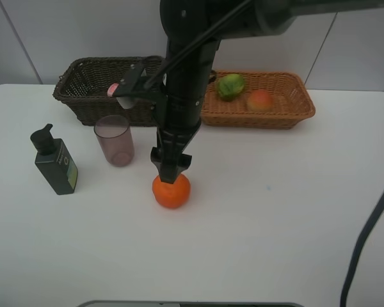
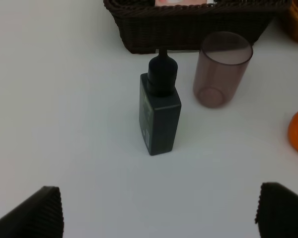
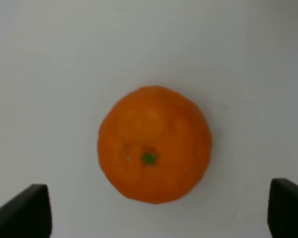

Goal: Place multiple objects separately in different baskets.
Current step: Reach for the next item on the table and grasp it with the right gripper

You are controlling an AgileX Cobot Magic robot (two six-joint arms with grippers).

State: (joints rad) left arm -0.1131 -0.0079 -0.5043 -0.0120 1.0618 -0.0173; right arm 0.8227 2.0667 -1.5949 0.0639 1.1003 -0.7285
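Right wrist view is filled by the orange, which is set on the table directly beneath the right gripper; its fingers are spread wide, with nothing clamped, evidently so that the fruit can be enclosed; the green citrus and red-yellow fruit are lodged in the light basket, so fruit is apparently sorted there; the left gripper is likewise held apart and empty, faced towards the pump bottle and cup in front of the dark basket.

No text can be read; the label on the dark green pump bottle is too blurred
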